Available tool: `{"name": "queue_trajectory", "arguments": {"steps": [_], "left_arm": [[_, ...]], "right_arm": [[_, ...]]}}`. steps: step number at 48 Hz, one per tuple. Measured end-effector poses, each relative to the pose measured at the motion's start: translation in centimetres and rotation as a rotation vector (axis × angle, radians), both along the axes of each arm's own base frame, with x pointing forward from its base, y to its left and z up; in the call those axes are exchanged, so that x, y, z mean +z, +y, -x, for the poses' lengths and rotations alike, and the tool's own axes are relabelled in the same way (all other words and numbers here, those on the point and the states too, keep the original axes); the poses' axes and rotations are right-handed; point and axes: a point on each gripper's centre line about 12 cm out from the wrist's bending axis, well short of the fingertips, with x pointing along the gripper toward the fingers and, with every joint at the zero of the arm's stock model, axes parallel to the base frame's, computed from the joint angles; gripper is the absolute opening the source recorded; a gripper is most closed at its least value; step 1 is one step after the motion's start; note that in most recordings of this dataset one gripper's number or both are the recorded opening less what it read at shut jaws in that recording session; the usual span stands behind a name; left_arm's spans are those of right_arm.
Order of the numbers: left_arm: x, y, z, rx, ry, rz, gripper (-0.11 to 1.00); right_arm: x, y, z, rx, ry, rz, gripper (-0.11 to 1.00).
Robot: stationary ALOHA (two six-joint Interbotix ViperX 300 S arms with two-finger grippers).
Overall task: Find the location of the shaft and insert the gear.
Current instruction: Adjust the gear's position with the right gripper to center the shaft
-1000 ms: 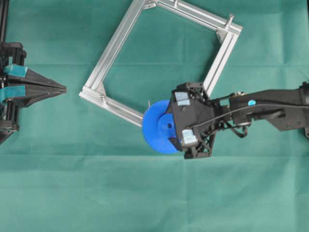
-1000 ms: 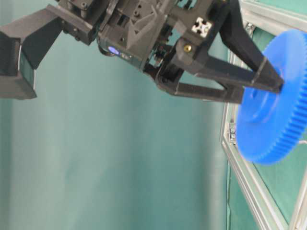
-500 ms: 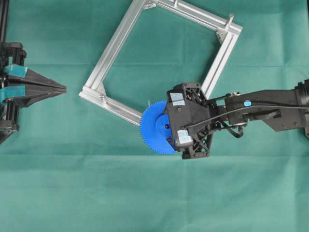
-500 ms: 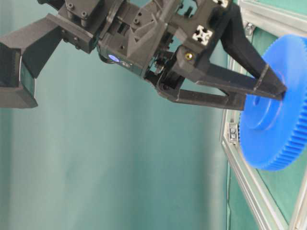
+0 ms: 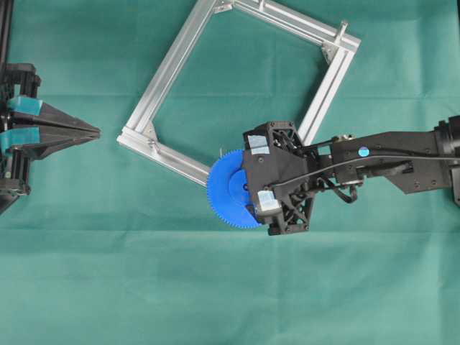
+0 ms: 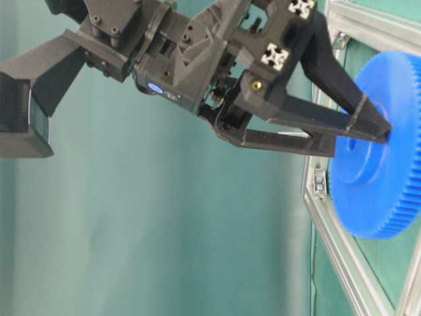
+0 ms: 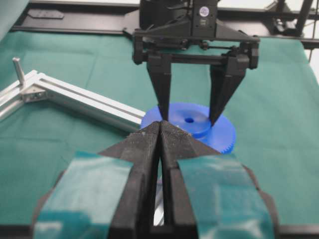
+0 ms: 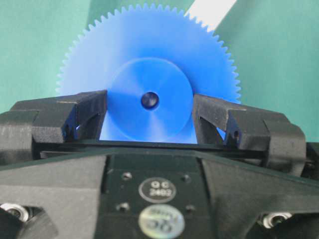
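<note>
The blue toothed gear (image 5: 226, 192) hangs over the near corner of the square aluminium frame (image 5: 171, 70). My right gripper (image 5: 248, 189) holds its raised hub, one finger on each side. The right wrist view looks down on the gear (image 8: 149, 45) and its centre hole between the fingers (image 8: 87, 107). At table level the gear (image 6: 385, 178) sits just above the rail (image 6: 339, 260). The shaft is hidden under the gear; only a thin pale wire end (image 5: 220, 152) pokes out at its upper rim. My left gripper (image 5: 95, 131) is shut and empty at the far left.
A bare silver pin (image 5: 343, 29) stands at the frame's far right corner, and appears as the pin (image 7: 18, 69) in the left wrist view. Green cloth covers the table. The right arm (image 5: 388, 158) stretches in from the right edge.
My right gripper has carried the gear a little to the left over the frame's near rail. Its grip is unchanged. The left arm has not moved.
</note>
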Motion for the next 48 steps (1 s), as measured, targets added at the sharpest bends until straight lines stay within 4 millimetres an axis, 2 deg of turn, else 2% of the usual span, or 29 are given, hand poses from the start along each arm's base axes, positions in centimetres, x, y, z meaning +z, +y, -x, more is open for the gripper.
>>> {"name": "queue_trajectory", "arguments": {"steps": [18,25,48], "left_arm": [[-0.2,0.0,-0.2,0.002,0.011,0.000,0.01],[-0.2,0.0,-0.2,0.001,0.011,-0.003,0.01],[-0.2,0.0,-0.2,0.002,0.011,0.000,0.01]], "right_arm": [[0.5,-1.4,-0.3,-0.034,0.019,0.009,0.69],[0.9,-3.3,-0.6,-0.074,0.017,0.020,0.69],[0.5,-2.8,-0.7,-0.077,0.026,0.006,0.69]]}}
